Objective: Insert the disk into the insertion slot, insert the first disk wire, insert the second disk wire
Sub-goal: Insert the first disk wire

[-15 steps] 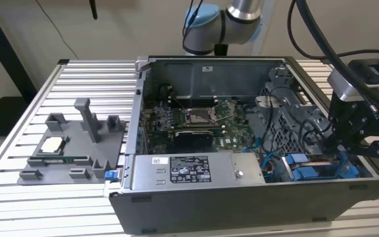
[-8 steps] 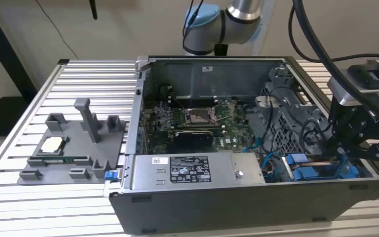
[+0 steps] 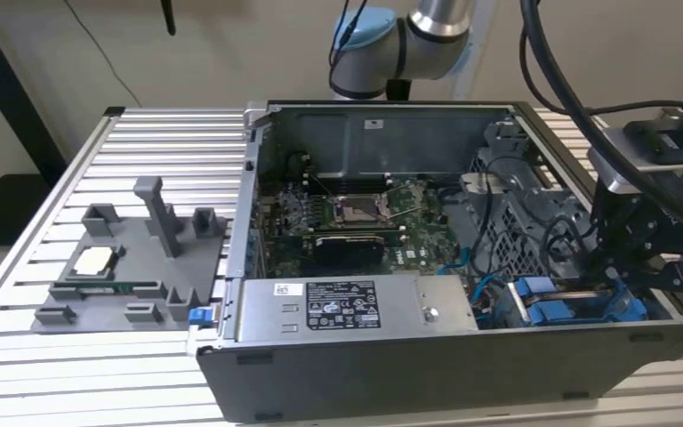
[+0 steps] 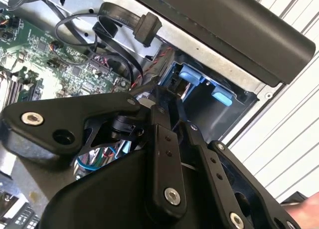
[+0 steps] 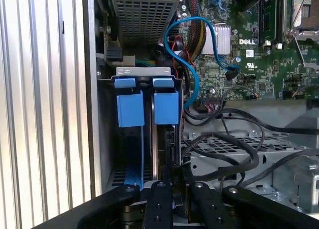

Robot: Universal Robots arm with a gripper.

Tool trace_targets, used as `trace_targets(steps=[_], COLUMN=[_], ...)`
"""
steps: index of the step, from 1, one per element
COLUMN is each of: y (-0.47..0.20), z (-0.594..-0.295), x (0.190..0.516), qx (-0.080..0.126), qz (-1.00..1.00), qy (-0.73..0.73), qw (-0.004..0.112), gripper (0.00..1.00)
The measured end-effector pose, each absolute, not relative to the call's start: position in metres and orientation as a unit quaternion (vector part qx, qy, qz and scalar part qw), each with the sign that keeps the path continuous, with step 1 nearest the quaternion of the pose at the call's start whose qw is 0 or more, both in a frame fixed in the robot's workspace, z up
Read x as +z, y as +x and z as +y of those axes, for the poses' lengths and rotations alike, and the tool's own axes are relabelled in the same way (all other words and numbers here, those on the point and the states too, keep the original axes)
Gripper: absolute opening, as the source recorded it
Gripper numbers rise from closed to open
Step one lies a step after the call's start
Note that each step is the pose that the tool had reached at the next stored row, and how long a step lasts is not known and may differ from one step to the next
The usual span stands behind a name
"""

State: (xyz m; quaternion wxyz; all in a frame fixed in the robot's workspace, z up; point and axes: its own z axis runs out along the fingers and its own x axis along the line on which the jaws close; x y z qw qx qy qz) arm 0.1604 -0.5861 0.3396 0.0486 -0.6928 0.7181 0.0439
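Inside the open computer case [image 3: 413,378], the disk [image 5: 167,148] is being held edge-on in the insertion slot [image 5: 105,139]. The slot is at the corner of the case on the exterior view's right, near the grey power-supply box [image 3: 354,307]. In the first wrist view the disk's dark body is being shown standing between the bay's grey walls. One bright blue tab [image 5: 166,107] is at its far end, and a second blue tab [image 5: 129,109] is just beside that.

The gripper [image 5: 178,183] is being positioned at the disk's near end. Its jaws are drawn narrow and, as far as can be judged, closed on that end.

The disk is being judged stiff, fairly heavy for its size and sensitive to knocks. Its metal faces are likely slippery, so the plastic carrier's edge or handle is being judged the better place for a grip. A blue cable [image 5: 192,64] and black wires [image 5: 234,149] are being shown lying close beside the bay.
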Motion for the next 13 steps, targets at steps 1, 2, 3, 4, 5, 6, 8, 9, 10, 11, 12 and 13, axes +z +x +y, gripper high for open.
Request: trace_targets(steps=[1,2,3,4,5,6,8,9,10,11,12,13], y=[0.1604,0.1605,0.1605,0.1606,0.1607,0.1609,0.1611,0.1612,0.1614,0.1615,0.1617,0.1619], z=[-0.5861,-0.586,-0.586,-0.5859,-0.5858,-0.5857,-0.5855,-0.5854,-0.5853,-0.5852,-0.5852,-0.5851], x=[0.3392,0.339,0.3388,0.3385,0.3382,0.3378,0.337,0.3365,0.3353,0.3337,0.3327,0.3316], qx=[0.044,0.044,0.044,0.044,0.044,0.044,0.044,0.043,0.044,0.044,0.043,0.043], qz=[0.719,0.72,0.721,0.721,0.722,0.723,0.725,0.725,0.726,0.727,0.727,0.728], qy=[-0.692,-0.691,-0.69,-0.689,-0.688,-0.688,-0.686,-0.685,-0.685,-0.684,-0.683,-0.683], qw=[0.049,0.049,0.049,0.049,0.049,0.049,0.049,0.049,0.049,0.049,0.049,0.049], gripper=[0.19,0.19,0.19,0.19,0.19,0.19,0.19,0.19,0.19,0.19,0.19,0.19])
